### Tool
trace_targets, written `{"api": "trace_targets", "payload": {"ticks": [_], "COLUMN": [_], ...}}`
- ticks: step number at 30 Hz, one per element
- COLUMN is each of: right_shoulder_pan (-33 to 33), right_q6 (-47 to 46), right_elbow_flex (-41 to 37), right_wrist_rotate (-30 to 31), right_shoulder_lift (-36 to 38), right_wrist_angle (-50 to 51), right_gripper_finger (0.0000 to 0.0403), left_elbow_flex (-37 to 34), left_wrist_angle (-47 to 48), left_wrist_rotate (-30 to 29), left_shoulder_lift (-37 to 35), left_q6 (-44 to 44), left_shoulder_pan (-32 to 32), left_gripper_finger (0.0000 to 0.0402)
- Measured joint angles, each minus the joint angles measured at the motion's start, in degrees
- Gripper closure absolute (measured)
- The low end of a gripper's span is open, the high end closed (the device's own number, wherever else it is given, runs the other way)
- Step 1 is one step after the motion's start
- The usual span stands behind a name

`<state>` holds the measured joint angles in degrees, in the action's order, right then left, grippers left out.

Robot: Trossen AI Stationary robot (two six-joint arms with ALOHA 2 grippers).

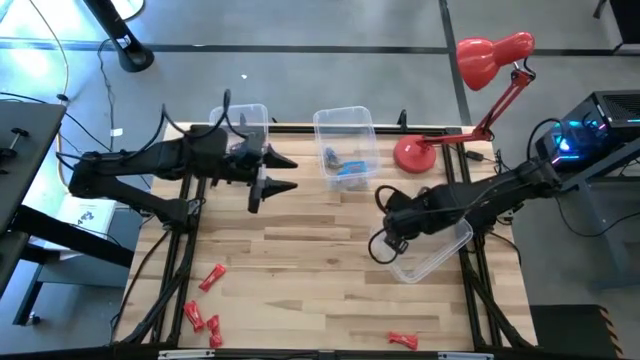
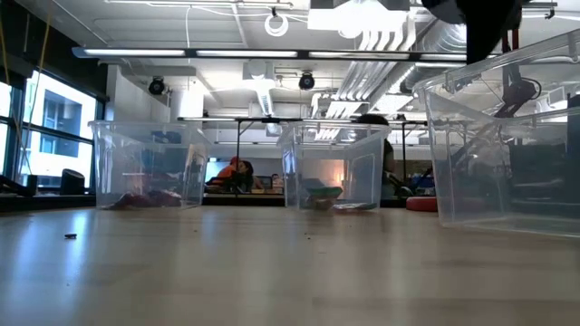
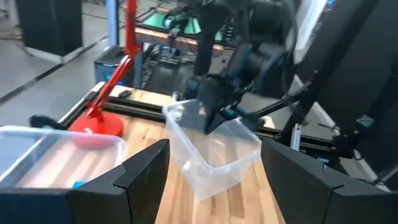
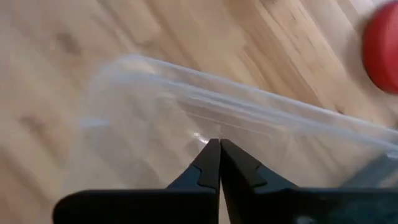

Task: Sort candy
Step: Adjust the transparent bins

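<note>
The right gripper (image 4: 219, 163) has its two dark fingers pressed together on nothing, over the open inside of a clear rectangular plastic bin (image 1: 436, 255) at the table's right side, which sits tilted in the low view; the left gripper (image 1: 283, 173), jaws spread wide and holding nothing, hovers by the far-left clear bin (image 1: 243, 118); the small red twist-wrapped candies (image 1: 203, 305) lie scattered along the near edge of the pale wooden table (image 1: 330, 255), well apart from both grippers; they are probably light, crinkly and slippery, best pinched across the firm middle rather than the twisted ends.
</note>
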<state>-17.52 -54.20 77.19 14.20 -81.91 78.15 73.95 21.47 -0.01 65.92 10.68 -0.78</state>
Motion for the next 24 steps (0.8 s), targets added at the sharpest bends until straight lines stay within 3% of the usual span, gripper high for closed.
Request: {"api": "trace_targets", "payload": {"ticks": [8, 17, 20, 24], "right_shoulder_pan": [5.5, 11.4, 12.5, 13.0], "right_q6": [1.3, 9.3, 8.3, 6.4], "right_elbow_flex": [-10.9, -11.6, -11.6, -11.6], "right_wrist_rotate": [0.8, 3.2, 5.1, 6.7], "right_shoulder_lift": [-0.1, 2.3, 5.2, 9.2], "right_wrist_angle": [-1.8, -4.5, -5.3, -6.8], "right_gripper_finger": [0.0402, 0.0402, 0.0403, 0.0403], "left_elbow_flex": [0.0, 0.0, 0.0, 0.0], "left_wrist_angle": [-6.6, -11.8, -11.6, -11.0], "left_wrist_rotate": [3.6, -0.5, -1.3, -1.5], "left_shoulder_lift": [8.8, 27.1, 32.5, 36.1], "left_q6": [-3.3, 1.6, 3.6, 5.6], "left_shoulder_pan": [-4.3, -14.8, -17.8, -20.0], "left_gripper_finger": [0.0154, 0.0158, 0.0176, 0.0231]}}
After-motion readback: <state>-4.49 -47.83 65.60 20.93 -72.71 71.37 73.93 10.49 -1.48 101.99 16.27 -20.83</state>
